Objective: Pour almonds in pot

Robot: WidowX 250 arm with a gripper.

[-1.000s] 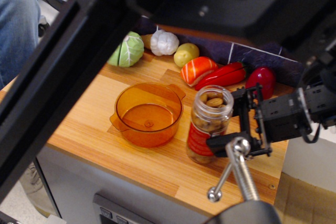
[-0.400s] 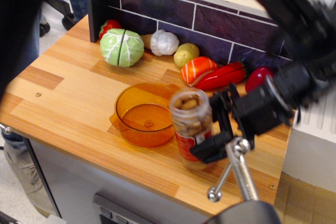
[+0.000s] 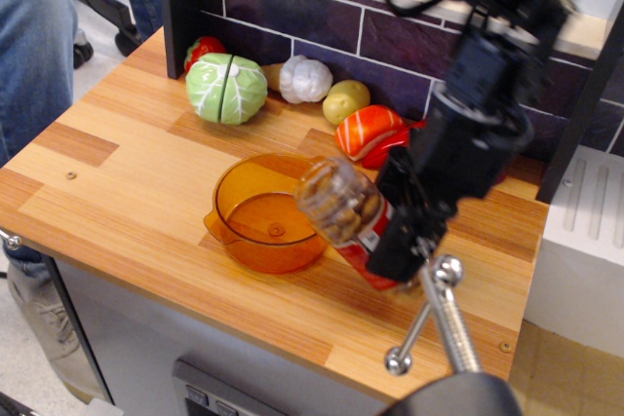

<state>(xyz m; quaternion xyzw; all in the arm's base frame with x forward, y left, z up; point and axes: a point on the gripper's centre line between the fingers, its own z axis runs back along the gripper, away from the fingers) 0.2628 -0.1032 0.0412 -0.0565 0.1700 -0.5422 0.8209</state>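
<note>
The translucent orange pot [image 3: 270, 211] sits on the wooden counter, empty, its two small handles at the left front and right back. My gripper [image 3: 398, 231] is shut on the clear jar [image 3: 348, 211] with the red-and-white label. It holds the jar above the counter, tilted to the left, with the open mouth over the pot's right rim. The almonds [image 3: 336, 204] are brown nuts packed inside the jar up to its mouth. None lie in the pot.
Toy food stands along the back tiled wall: a green cabbage [image 3: 226, 88], a garlic bulb [image 3: 305, 79], a yellow lemon [image 3: 346, 100], a salmon piece [image 3: 369, 131] and a red pepper [image 3: 202, 49]. A metal rod with a ball end [image 3: 421, 323] crosses the front right. A person stands at the left.
The jar has been lifted off the counter, moved left and tipped from upright toward the pot. The arm has swung up and over it.
</note>
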